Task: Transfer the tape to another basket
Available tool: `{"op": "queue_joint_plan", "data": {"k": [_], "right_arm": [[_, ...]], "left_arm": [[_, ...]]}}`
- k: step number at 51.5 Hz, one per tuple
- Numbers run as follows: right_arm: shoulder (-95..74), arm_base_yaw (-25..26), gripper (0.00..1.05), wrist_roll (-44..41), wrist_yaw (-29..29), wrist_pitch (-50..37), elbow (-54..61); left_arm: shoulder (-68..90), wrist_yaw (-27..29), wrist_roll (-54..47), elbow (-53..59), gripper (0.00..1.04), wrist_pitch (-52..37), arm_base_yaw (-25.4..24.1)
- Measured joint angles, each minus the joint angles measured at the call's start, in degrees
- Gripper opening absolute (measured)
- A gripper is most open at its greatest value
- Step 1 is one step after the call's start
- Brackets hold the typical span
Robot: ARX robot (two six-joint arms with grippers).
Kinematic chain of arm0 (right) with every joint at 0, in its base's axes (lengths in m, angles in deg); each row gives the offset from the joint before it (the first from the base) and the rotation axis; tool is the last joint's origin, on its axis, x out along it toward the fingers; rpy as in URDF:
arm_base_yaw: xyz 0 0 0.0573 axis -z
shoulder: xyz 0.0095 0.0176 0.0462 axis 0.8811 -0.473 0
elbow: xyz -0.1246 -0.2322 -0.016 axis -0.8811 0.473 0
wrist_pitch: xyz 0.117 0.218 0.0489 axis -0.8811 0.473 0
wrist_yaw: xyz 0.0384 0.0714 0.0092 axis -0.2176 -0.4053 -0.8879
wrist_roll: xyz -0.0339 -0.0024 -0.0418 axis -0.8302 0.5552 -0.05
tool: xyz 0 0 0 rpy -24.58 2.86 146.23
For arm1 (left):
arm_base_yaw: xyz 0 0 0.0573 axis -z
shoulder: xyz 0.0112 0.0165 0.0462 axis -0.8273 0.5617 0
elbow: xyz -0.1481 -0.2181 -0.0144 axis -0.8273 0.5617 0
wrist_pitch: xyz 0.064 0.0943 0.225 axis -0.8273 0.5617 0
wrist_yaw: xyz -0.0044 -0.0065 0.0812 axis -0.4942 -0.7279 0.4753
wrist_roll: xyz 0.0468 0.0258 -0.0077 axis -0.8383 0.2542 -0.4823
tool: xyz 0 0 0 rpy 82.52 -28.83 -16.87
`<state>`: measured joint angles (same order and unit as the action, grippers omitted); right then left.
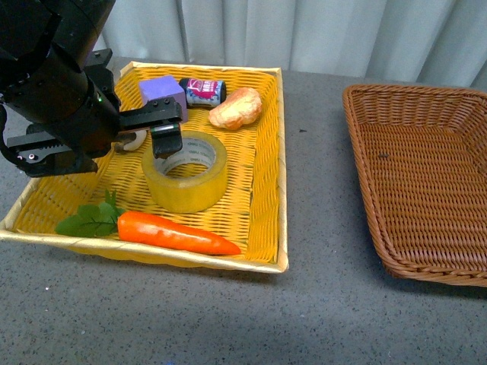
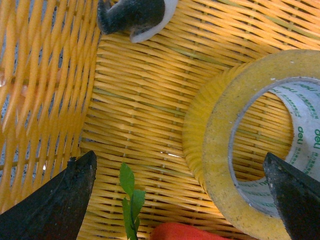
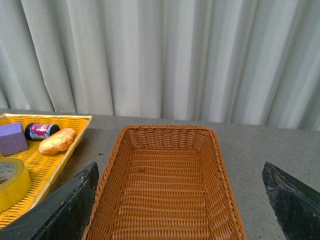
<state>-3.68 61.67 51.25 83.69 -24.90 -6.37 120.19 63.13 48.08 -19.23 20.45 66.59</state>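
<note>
The tape point(image 1: 186, 190), a wide yellowish roll with a white printed core, lies flat in the yellow basket point(image 1: 281, 152). My left gripper point(image 1: 106, 148) hangs open over it. In the left wrist view one finger sits inside the core of the tape point(image 2: 220, 150), the other outside over the weave, so the roll's wall lies between them within the left gripper point(image 2: 180, 200). The brown wicker basket point(image 1: 358, 137) stands empty at the right. My right gripper point(image 3: 182, 200) is open in front of the brown basket point(image 3: 165, 129), out of the front view. The tape point(image 3: 10, 182) shows at that view's edge.
The yellow basket also holds a carrot point(image 1: 175, 232) with green leaves near its front wall, a purple block point(image 1: 162, 91), a small dark can point(image 1: 202, 91) and a bread roll point(image 1: 236, 108) at the back. Grey tabletop point(image 1: 319, 289) separates the two baskets. A pale curtain hangs behind.
</note>
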Motion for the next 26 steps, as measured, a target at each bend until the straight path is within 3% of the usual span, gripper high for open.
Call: {"op": "queue_joint_plan", "data": {"k": [11,26], "right_arm": [[0.00,0.00,0.96,0.00,0.00,0.00,0.00],[0.00,0.00,0.96,0.02,-0.02,0.00,0.00]], "left_arm": [[2.97,2.16,3.39,-2.82,0.97,0.26,1.11],[4.96,2.82,4.00,-3.69,0.49,1.03,2.10]]}}
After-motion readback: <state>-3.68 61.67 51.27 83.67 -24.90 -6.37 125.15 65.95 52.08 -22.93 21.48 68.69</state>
